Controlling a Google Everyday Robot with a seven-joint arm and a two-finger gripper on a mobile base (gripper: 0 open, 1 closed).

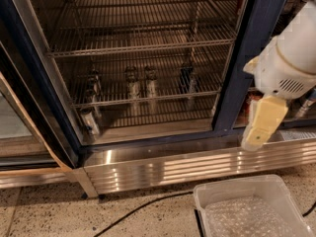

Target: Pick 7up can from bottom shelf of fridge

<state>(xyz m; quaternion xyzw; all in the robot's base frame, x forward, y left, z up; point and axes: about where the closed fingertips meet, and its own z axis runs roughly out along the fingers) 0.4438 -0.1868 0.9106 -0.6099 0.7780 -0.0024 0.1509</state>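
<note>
Gripper (pixel 256 135) is hanging at the right side of the camera view, pointing down from the white arm (pixel 291 58) and holding nothing. The jaws are wide apart. It is sitting outside the fridge (pixel 247 58), in front of the dark door frame, with its tip just above the ribbed steel base (pixel 163 167).

7up can (pixel 132 87) is standing upright on the bottom wire shelf (pixel 163 97), well to the left of the jaws and further back, behind the glass. It is standing just beside a second pale can (pixel 150 85); the markings are too blurred to be sure which of the pair is which. Darker can (pixel 186 80) is standing between that pair and the jaws, also on the bottom shelf. Red can (pixel 253 105) is showing just behind the jaws, in the right-hand compartment.

Clear plastic bin (pixel 212 191) is lying on the floor below the jaws. Black cable (pixel 138 211) is running across the floor, down-left of the jaws.
</note>
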